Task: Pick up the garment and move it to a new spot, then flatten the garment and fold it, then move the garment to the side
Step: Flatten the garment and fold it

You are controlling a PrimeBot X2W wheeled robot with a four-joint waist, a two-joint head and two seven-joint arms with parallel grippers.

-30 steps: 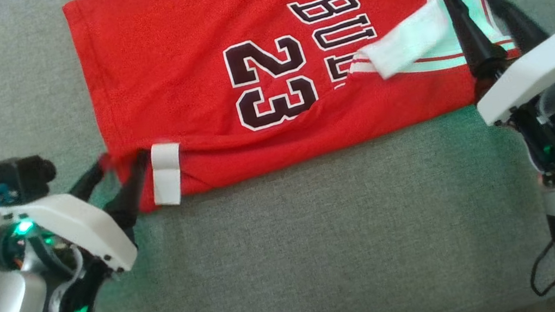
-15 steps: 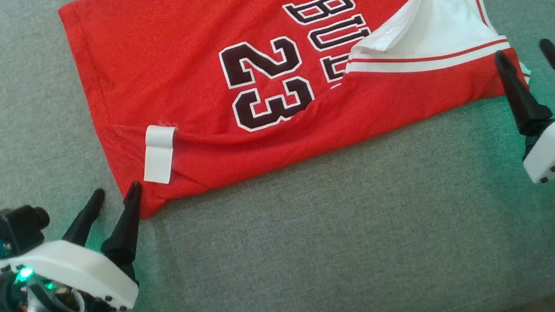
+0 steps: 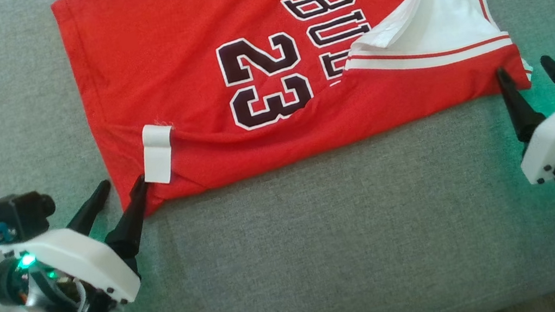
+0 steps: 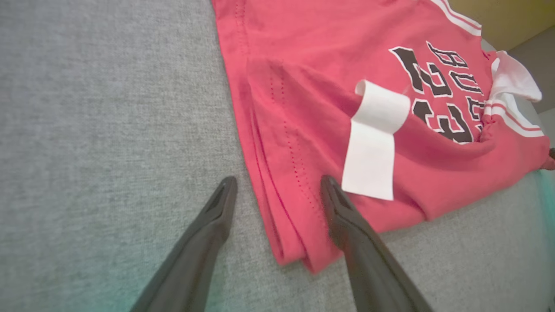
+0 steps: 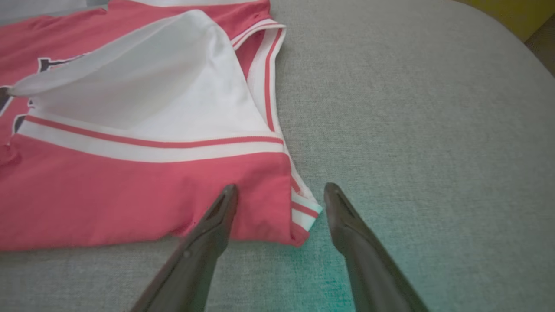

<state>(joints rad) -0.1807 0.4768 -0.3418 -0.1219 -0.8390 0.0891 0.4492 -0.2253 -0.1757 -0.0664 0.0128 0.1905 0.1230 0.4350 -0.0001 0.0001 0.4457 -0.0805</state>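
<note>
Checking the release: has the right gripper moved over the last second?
Yes. The right gripper has drawn back toward the robot, from the white trim of the red jersey to its near corner, fingers open.

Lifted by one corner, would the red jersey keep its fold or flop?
Probably flop: the red jersey lies in soft creases, its near edge doubled over. One corner lifted, it would likely drape and unfold. Pushed across the grey fabric surface, it may bunch rather than slide.

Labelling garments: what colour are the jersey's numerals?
Numerals are black, outlined white, on the red jersey; clearest in head view.
</note>
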